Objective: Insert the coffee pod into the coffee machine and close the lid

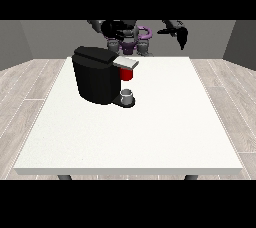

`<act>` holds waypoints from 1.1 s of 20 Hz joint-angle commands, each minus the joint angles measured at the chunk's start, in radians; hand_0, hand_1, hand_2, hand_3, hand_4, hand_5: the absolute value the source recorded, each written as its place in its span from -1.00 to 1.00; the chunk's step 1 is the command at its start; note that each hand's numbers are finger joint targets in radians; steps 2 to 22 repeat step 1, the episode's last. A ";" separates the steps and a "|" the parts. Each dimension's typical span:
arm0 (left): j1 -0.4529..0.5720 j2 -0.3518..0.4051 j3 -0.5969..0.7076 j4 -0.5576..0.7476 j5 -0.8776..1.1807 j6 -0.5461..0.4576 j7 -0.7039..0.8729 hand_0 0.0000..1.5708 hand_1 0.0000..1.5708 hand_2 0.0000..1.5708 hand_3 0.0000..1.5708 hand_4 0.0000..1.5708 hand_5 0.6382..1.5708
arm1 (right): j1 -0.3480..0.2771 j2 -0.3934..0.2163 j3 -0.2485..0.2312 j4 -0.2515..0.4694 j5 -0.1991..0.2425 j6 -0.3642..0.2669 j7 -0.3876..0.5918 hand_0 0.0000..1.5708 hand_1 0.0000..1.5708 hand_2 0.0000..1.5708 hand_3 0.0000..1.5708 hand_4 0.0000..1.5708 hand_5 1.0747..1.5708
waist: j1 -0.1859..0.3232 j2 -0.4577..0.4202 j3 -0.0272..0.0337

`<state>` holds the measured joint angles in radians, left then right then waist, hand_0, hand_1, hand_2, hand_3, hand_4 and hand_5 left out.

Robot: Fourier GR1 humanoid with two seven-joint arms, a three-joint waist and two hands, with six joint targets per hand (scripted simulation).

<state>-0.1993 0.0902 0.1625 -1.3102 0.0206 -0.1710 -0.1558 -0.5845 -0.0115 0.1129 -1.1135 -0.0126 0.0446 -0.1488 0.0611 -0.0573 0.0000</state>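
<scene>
The black coffee machine [96, 76] stands on the left half of the white table [165, 122]. Its grey lid [125, 62] lies almost flat, just above a red thing at the machine [127, 74]. A small grey thing [127, 94] sits on the machine's base under the red thing; I cannot tell whether it is the pod. The hand at the view's right [179, 34] hangs in the air beyond the table's far edge, fingers relaxed and holding nothing. The hand at the view's left [114, 30] is a dark shape in front of the robot's torso, behind the machine.
The robot's torso [131, 39] stands behind the table's far edge. A wooden floor surrounds the table, and grey walls close off the back.
</scene>
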 commanded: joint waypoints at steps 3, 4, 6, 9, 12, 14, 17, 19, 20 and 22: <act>0.019 -0.022 0.004 0.020 -0.001 0.025 -0.021 -1.00 -1.00 -1.00 -1.00 -0.76 1.00 | 0.181 0.011 0.078 -0.055 -0.074 -0.034 -0.039 -1.00 -1.00 -1.00 -1.00 -0.80 1.00 | -0.064 -0.048 0.0002; 0.019 -0.022 0.004 0.020 -0.001 0.025 -0.021 -1.00 -1.00 -1.00 -1.00 -0.76 1.00 | 0.181 0.011 0.078 -0.055 -0.074 -0.034 -0.039 -1.00 -1.00 -1.00 -1.00 -0.80 1.00 | -0.064 -0.048 0.0002; 0.019 -0.022 0.004 0.020 -0.001 0.025 -0.021 -1.00 -1.00 -1.00 -1.00 -0.76 1.00 | 0.181 0.011 0.078 -0.055 -0.074 -0.034 -0.039 -1.00 -1.00 -1.00 -1.00 -0.80 1.00 | -0.064 -0.048 0.0002; 0.019 -0.022 0.004 0.020 -0.001 0.025 -0.021 -1.00 -1.00 -1.00 -1.00 -0.76 1.00 | 0.181 0.011 0.078 -0.055 -0.074 -0.034 -0.039 -1.00 -1.00 -1.00 -1.00 -0.80 1.00 | -0.064 -0.048 0.0002; 0.019 -0.022 0.004 0.020 -0.001 0.025 -0.021 -1.00 -1.00 -1.00 -1.00 -0.76 1.00 | 0.181 0.011 0.078 -0.055 -0.074 -0.034 -0.039 -1.00 -1.00 -1.00 -1.00 -0.80 1.00 | -0.064 -0.048 0.0002; 0.019 -0.022 0.004 0.020 -0.001 0.025 -0.021 -1.00 -1.00 -1.00 -1.00 -0.76 1.00 | 0.181 0.011 0.078 -0.055 -0.074 -0.034 -0.039 -1.00 -1.00 -1.00 -1.00 -0.80 1.00 | -0.064 -0.048 0.0002; 0.019 -0.022 0.004 0.020 -0.001 0.025 -0.021 -1.00 -1.00 -1.00 -1.00 -0.76 1.00 | 0.181 0.011 0.078 -0.055 -0.074 -0.034 -0.039 -1.00 -1.00 -1.00 -1.00 -0.80 1.00 | -0.064 -0.048 0.0002; 0.019 -0.022 0.004 0.020 -0.001 0.025 -0.021 -1.00 -1.00 -1.00 -1.00 -0.76 1.00 | 0.181 0.011 0.078 -0.055 -0.074 -0.034 -0.039 -1.00 -1.00 -1.00 -1.00 -0.80 1.00 | -0.064 -0.048 0.0002; 0.019 -0.022 0.004 0.020 -0.001 0.025 -0.021 -1.00 -1.00 -1.00 -1.00 -0.76 1.00 | 0.181 0.011 0.078 -0.055 -0.074 -0.034 -0.039 -1.00 -1.00 -1.00 -1.00 -0.80 1.00 | -0.064 -0.048 0.0002; 0.019 -0.022 0.004 0.020 -0.001 0.025 -0.021 -1.00 -1.00 -1.00 -1.00 -0.76 1.00 | 0.181 0.011 0.078 -0.055 -0.074 -0.034 -0.039 -1.00 -1.00 -1.00 -1.00 -0.80 1.00 | -0.064 -0.048 0.0002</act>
